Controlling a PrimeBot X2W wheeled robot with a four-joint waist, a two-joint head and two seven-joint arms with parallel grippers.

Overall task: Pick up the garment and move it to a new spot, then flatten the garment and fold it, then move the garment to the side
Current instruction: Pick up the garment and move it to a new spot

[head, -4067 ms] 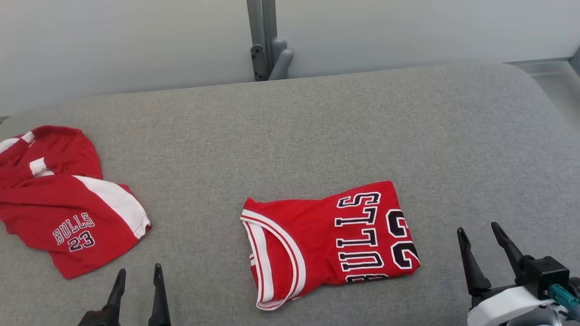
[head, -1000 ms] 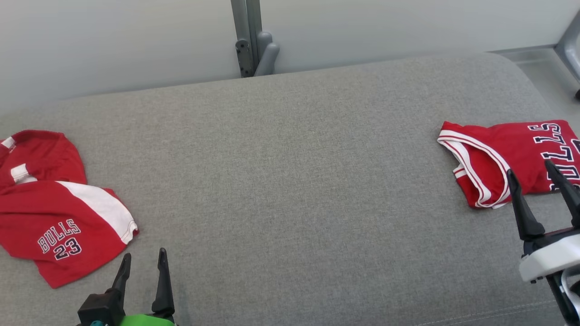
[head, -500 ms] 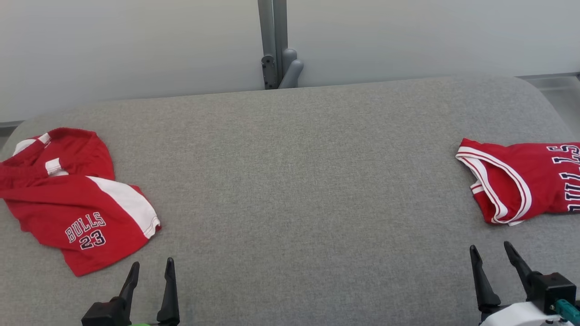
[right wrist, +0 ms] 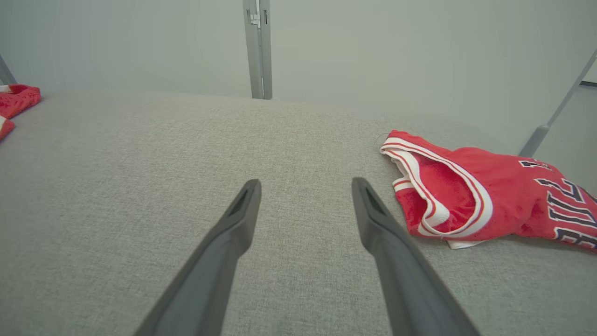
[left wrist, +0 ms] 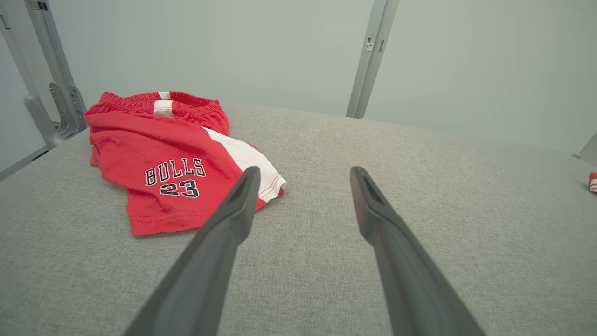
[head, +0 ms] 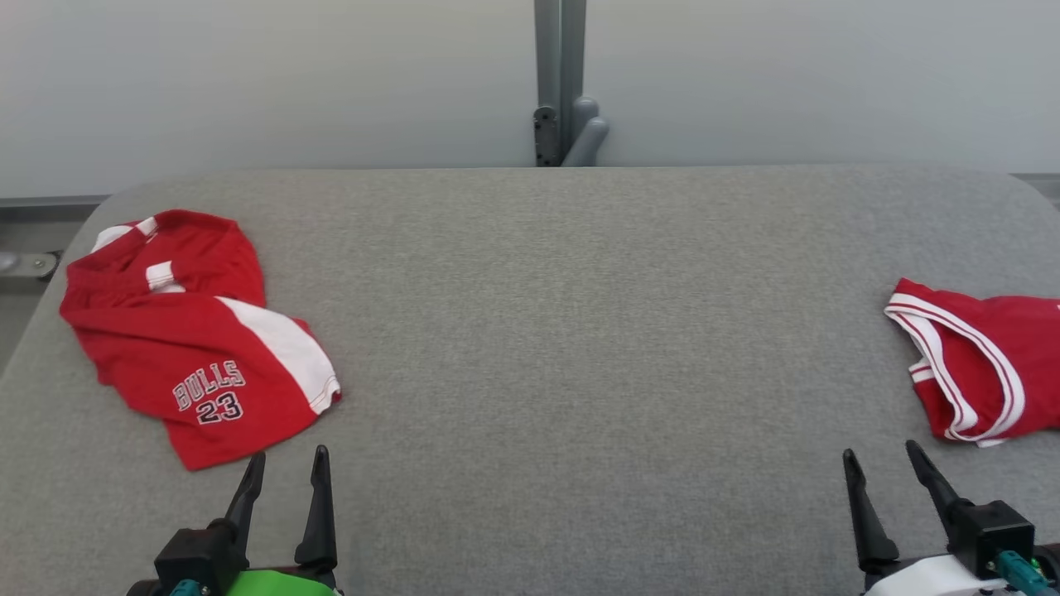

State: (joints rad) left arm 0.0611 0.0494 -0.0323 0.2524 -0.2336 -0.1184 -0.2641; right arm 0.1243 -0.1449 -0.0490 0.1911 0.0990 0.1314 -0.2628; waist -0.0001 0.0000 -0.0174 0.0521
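Two red garments lie on the grey padded table (head: pixel 563 331). Crumpled red shorts (head: pixel 182 339) marked BULLS 23 rest at the left, just beyond my left gripper (head: pixel 290 453), which is open and empty. In the left wrist view the shorts (left wrist: pixel 158 154) sit left of and ahead of the left gripper (left wrist: pixel 305 170). A folded red jersey (head: pixel 985 364) with white trim lies at the right edge, cut off by the frame. My right gripper (head: pixel 879 449) stands open and empty, near and left of it. The right wrist view has the jersey (right wrist: pixel 489 196) to the right of the right gripper (right wrist: pixel 306 181).
A grey metal post with a bracket (head: pixel 559 116) stands behind the table's far edge against a pale wall. The table's far-left corner (head: pixel 108 199) is rounded, with floor beyond it. A wide stretch of bare grey cloth separates the two garments.
The jersey, lying front centre four seconds ago, now rests at the right. Over the last second my right gripper barely moved. The head view has swung left; the shorts stayed put.
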